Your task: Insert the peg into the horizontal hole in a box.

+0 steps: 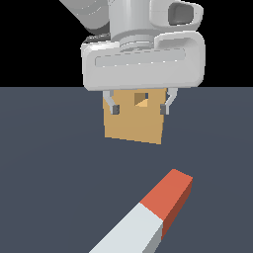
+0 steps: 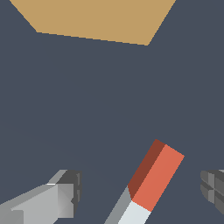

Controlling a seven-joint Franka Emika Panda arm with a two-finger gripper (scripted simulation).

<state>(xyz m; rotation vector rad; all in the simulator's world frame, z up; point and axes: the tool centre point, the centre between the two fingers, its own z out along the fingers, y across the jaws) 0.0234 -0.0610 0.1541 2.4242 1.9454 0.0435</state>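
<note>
The peg [image 1: 148,217] lies flat on the dark floor near the camera, its red-orange end pointing toward the box and its grey-white part running off the frame edge. It also shows in the wrist view [image 2: 151,181]. The tan box [image 1: 133,117] stands farther back, with the small square hole [image 1: 142,99] in its facing side; its upper part is hidden by the arm's hand. In the wrist view only a tan face of the box [image 2: 96,19] shows. My gripper [image 1: 140,107] hangs open and empty above the floor, in front of the box. Its fingers [image 2: 65,194] are not yet around the peg's red end.
The dark grey floor [image 1: 49,148] stretches all around the box and peg. The arm's white hand body [image 1: 143,59] fills the upper middle of the exterior view.
</note>
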